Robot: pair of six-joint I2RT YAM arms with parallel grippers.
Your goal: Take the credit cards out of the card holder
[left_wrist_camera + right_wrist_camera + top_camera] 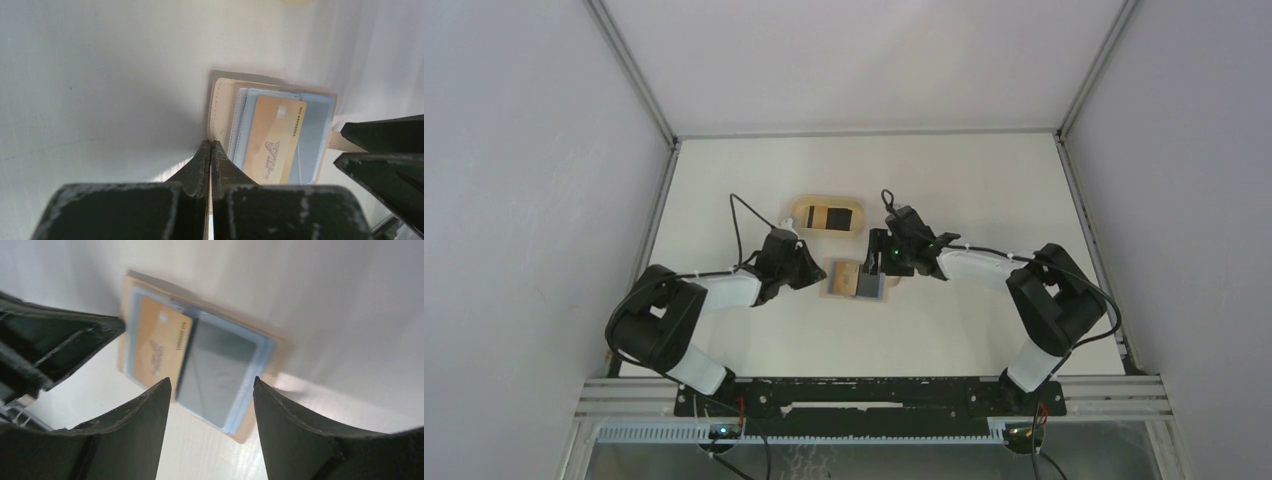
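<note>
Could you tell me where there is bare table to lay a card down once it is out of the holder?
Bare table runs along the back wall behind the tray, and nearer, between the card holder and the mounting bar. The middle is crowded: the left gripper and right gripper flank the holder, tray just behind.

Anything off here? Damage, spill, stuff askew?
Nothing stands out. The card holder lies open and flat on the table, gold card in one sleeve and the other sleeve empty, no visible damage.
</note>
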